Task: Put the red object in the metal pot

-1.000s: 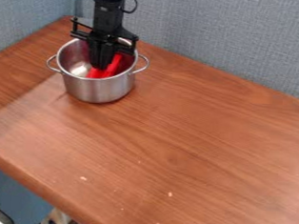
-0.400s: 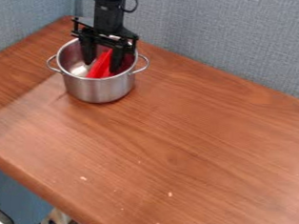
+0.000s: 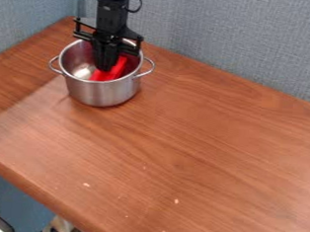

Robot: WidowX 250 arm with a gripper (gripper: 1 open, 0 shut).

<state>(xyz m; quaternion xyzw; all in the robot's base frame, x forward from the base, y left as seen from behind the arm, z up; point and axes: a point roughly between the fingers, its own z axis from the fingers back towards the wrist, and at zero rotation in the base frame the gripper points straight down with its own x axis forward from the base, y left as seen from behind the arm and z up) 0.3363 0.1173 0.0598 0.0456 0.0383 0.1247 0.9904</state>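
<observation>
Red shows at the bottom of the metal pot (image 3: 101,80): the red object (image 3: 111,73) now lies low inside it, just under the fingers (image 3: 107,58), where a moment ago it leaned upright between them. Whether the fingers are apart or together I cannot tell; they hang inside the rim. Judging by this, the drop looks done, and lifting clear of the pot remains.

Metal pot (image 3: 103,80) sitting at the far left corner of the table (image 3: 183,149), close to the wall behind. Red object (image 3: 111,73) lying inside it, tool (image 3: 108,58) reaching down into the pot from above.
</observation>
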